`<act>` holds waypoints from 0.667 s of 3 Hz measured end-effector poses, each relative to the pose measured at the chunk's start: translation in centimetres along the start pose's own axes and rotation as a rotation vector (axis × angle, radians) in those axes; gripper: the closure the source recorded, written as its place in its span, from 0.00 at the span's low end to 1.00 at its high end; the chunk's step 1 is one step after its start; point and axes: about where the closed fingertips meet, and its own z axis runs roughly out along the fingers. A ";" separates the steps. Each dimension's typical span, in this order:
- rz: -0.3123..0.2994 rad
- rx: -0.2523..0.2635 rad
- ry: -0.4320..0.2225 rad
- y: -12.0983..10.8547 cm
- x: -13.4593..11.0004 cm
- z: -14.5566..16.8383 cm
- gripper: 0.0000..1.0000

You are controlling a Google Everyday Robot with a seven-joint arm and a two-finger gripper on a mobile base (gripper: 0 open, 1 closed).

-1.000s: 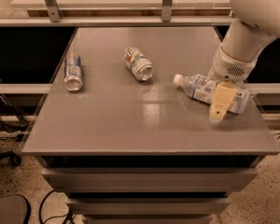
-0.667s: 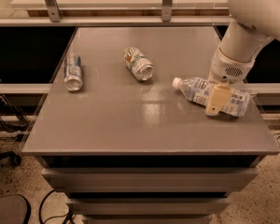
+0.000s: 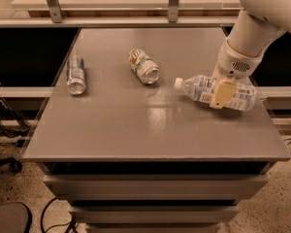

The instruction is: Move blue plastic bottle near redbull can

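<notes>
The blue plastic bottle (image 3: 196, 87) is a clear bottle with a white cap and a blue-and-white label. It lies sideways at the table's right side, with its cap pointing left. My gripper (image 3: 224, 90) comes down from the white arm at the upper right and is shut across the bottle's middle. One tan finger (image 3: 221, 94) shows in front of the label and the other is hidden behind the bottle. The redbull can (image 3: 75, 74), slim and silver-and-blue, lies on its side at the far left of the table, well apart from the bottle.
A wider white-and-green can (image 3: 144, 67) lies on its side between the redbull can and the bottle, toward the back. The grey table (image 3: 150, 130) has a front edge near the camera and a railing behind it. Drawers sit below.
The gripper has closed over the bottle's middle, and the bottle has shifted slightly left with its cap end a little higher. Both cans have stayed put.
</notes>
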 end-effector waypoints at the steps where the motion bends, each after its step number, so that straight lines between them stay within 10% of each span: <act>1: -0.052 0.047 -0.045 -1.1 -2.1 -2.3 1.00; 2: -0.159 0.061 -0.087 -1.1 -5.7 -3.3 1.00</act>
